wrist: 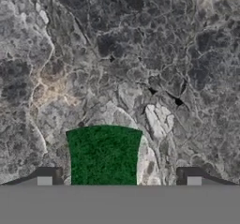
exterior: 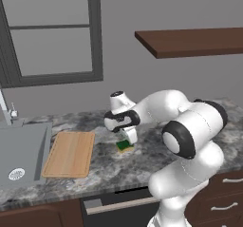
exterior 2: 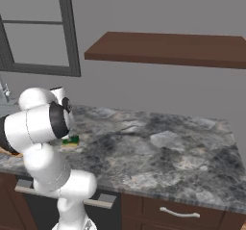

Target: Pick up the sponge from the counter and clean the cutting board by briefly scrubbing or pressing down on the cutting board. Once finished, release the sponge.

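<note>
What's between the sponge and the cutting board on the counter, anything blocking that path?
Nothing visible. The sponge lies on the counter to the right of the cutting board, with bare granite between them. The gripper sits directly over the sponge, its fingertips to either side of it with a gap on each.

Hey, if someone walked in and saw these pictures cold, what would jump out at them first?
Probably the big white robot arm bending low over the mottled granite counter, its gripper open, the fingers standing either side of a small green-topped sponge. Next, the pale wooden cutting board lying bare on the counter between the sponge and the grey sink.
</note>
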Controlling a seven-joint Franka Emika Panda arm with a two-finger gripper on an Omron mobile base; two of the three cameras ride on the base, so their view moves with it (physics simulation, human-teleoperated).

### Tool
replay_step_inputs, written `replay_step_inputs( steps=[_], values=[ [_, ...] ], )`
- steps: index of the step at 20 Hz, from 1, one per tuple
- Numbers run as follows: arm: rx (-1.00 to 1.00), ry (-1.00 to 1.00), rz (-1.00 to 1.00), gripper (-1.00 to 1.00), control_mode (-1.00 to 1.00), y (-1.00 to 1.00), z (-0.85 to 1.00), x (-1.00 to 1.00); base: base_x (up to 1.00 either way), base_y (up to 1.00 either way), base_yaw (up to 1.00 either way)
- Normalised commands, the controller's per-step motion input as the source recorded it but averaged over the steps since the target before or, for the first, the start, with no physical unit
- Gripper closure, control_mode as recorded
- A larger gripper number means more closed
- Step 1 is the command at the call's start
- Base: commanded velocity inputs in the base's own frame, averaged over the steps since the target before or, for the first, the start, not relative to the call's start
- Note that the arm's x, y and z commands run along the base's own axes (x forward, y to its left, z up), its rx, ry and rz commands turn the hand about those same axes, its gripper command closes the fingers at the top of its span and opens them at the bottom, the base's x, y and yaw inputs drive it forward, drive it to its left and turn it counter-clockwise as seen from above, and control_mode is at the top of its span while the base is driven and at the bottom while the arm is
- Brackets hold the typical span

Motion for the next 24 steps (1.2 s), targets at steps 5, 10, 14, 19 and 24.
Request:
replay_step_inputs(
  steps=[5,10,14,19,24],
  values=[
    [0.09,0.00,0.00,-1.00,-1.00,-0.18,0.75,-0.60,0.00,0.00,0.00],
    [0.01,-0.20,0.25,-1.00,-1.00,-0.36,0.60,-1.00,0.00,0.00,0.00],
    [0.00,-0.23,0.51,-1.00,-1.00,-0.38,0.64,-1.00,0.00,0.00,0.00],
    [0.00,-0.27,0.49,-1.00,-1.00,-0.42,0.68,-1.00,0.00,0.00,0.00],
    [0.00,-0.16,0.41,-1.00,-1.00,-0.45,0.43,-1.00,0.00,0.00,0.00]
  ],
)
